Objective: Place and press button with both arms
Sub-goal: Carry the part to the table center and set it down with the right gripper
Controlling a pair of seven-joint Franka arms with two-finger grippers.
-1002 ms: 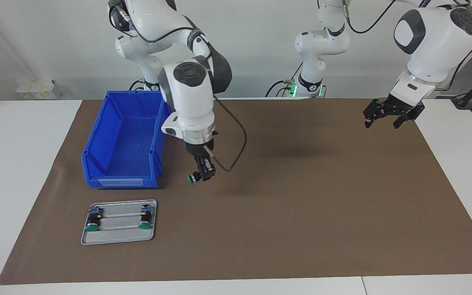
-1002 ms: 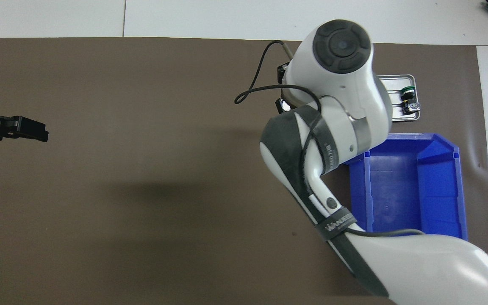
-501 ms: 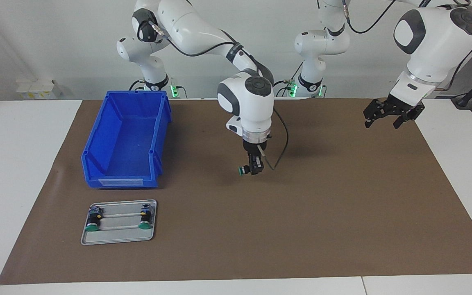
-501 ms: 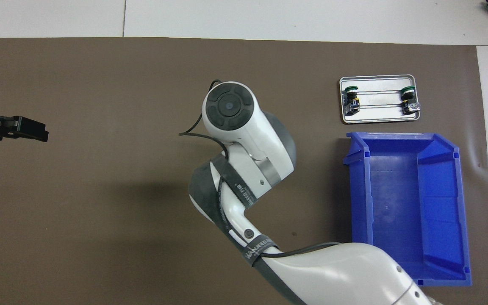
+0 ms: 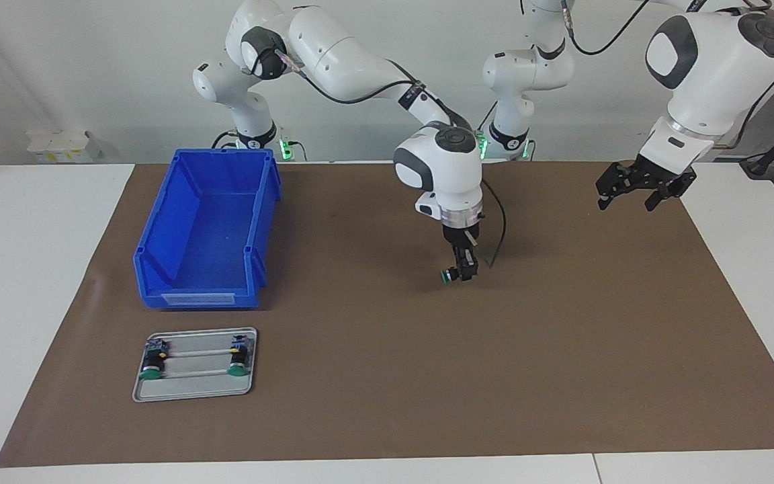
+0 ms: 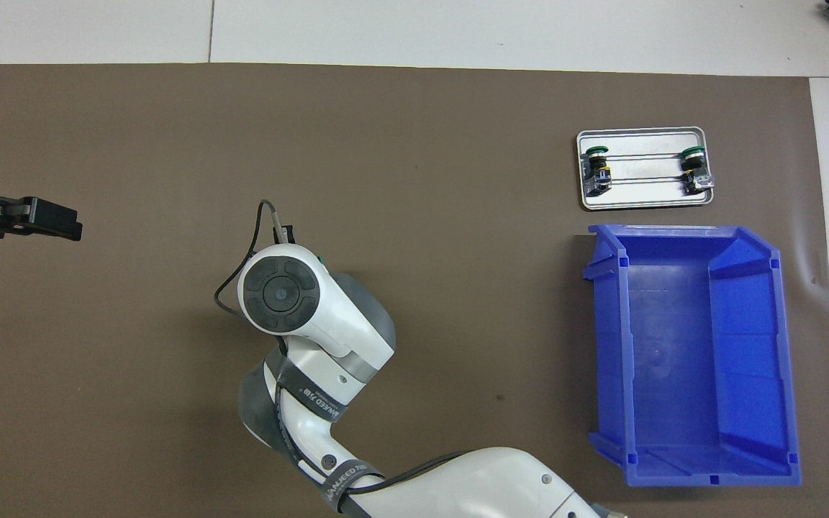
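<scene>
1. The right tool [image 5: 462,271] hangs low over the middle of the brown mat [image 5: 562,349], its fingers pointing down and clamped on the button [image 5: 451,275].
2. The button sits at the very tip of the tool, sticking out sideways from between the fingers toward the right arm's end of the worktop [image 5: 24,282].
3. Its long axis runs roughly level with the mat; the green cap faces the right arm's end, and the black body leads back into the fingers.
4. Whether the button touches the mat cannot be told.
5. In the overhead view the right arm's wrist covers almost all of the button.
6. The left tool [image 5: 642,191] waits in the air over the mat's edge at the left arm's end, its fingers spread apart.
7. Two more buttons [image 5: 152,363] [image 5: 238,359] lie on the metal tray [image 5: 192,390], which sits farther from the robots than the blue bin [image 5: 158,255].
</scene>
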